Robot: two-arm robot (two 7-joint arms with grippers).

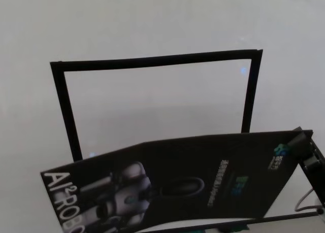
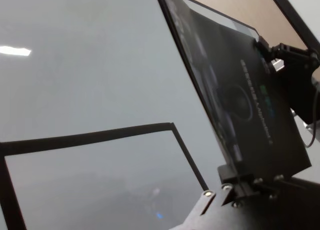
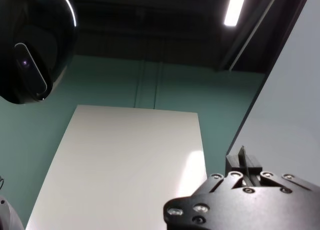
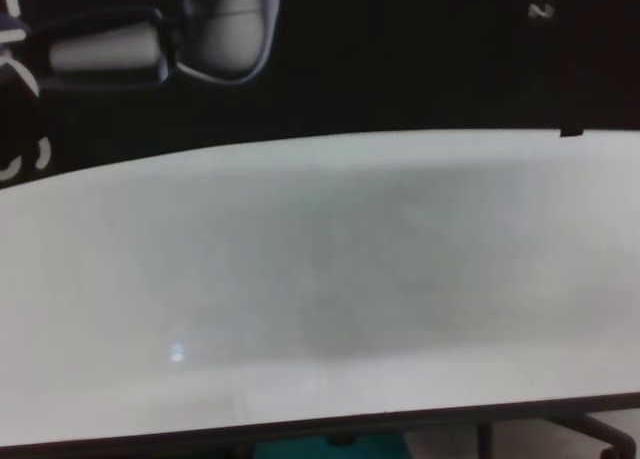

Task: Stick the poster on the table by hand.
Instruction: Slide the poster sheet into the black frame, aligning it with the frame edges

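Note:
The poster (image 1: 193,182), a glossy black sheet with a silver robot picture and white lettering, hangs slanted above the near half of the white table (image 1: 152,20). My right gripper (image 1: 303,141) is shut on its right upper corner; from the left wrist view the same gripper (image 2: 272,52) shows at the sheet's far end. My left gripper (image 2: 240,182) is clamped shut on the poster's (image 2: 240,104) near edge and is hidden under the sheet in the head view. The right wrist view shows the right gripper (image 3: 243,167) pinching the thin sheet edge-on. The poster's lower part (image 4: 400,59) fills the top of the chest view.
A rectangle of black tape (image 1: 152,60) is marked on the tabletop beyond the poster, also seen as tape lines (image 2: 100,136) from the left wrist. The table's dark near edge (image 4: 300,429) runs along the chest view's bottom. The robot's head (image 3: 35,44) shows in the right wrist view.

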